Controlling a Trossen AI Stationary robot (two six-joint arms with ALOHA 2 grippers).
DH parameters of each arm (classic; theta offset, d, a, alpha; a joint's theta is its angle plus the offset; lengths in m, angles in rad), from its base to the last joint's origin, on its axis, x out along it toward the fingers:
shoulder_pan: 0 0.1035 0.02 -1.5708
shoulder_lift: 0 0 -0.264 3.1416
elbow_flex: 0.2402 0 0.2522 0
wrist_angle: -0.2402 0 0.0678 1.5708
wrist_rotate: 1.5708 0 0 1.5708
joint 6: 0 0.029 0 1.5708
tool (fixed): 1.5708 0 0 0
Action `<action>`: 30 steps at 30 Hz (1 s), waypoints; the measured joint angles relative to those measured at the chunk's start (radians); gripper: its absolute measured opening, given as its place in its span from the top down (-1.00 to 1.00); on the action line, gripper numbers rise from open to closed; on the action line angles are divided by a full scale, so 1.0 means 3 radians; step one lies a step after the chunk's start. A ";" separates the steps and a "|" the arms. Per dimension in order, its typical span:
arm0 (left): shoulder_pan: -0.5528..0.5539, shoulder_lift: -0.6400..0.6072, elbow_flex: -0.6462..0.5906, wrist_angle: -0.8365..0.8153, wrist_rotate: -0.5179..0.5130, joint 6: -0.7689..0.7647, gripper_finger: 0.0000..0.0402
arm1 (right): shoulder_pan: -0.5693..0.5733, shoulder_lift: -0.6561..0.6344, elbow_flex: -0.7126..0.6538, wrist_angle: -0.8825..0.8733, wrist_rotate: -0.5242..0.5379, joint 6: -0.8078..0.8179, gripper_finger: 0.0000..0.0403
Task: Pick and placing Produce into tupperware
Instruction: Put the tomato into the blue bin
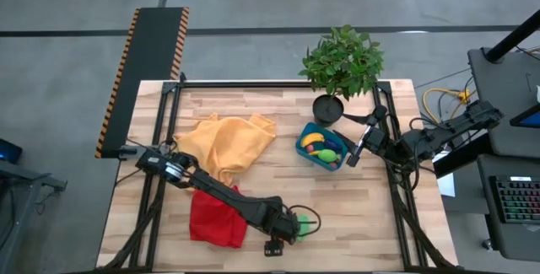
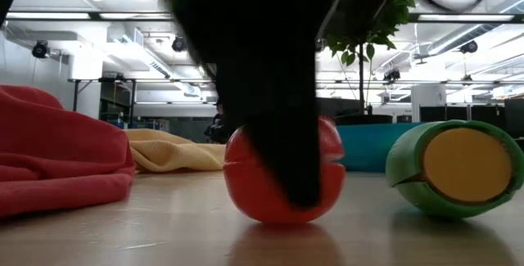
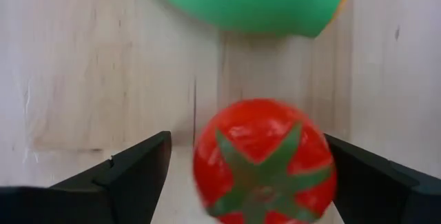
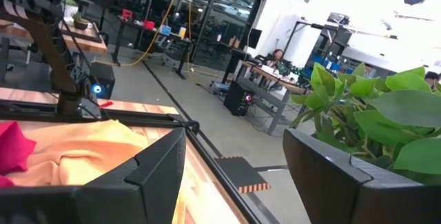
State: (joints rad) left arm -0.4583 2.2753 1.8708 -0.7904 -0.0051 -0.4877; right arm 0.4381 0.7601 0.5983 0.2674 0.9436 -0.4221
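Step in hand, by judgement: grasping the round red plastic toy tomato point(image 3: 265, 160) at the table's near edge; the left gripper point(image 3: 248, 176) stands with jaws released, one finger on each side and neither visibly touching, so lower fully, keep the tomato centred, and close evenly to prevent it rolling toward the green toy piece with the orange cut face point(image 2: 450, 168) just beside it. The tomato is near-spherical with no clear long axis (its green star calyx faces the wrist camera); the teal-blue rectangular plastic tupperware point(image 1: 305, 150), already holding produce, lies well apart to the right, where the right gripper point(image 1: 361, 143) waits with jaws parted, holding nothing.
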 joint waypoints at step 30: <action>0.0025 0.0032 -0.0087 0.0066 0.0014 0.0108 -0.17 | 0.0000 0.0001 0.0000 -0.0003 0.0000 -0.0003 -0.18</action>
State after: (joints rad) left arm -0.4507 2.2848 1.8448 -0.7706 -0.0010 -0.4555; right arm 0.4381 0.7605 0.5983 0.2665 0.9436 -0.4229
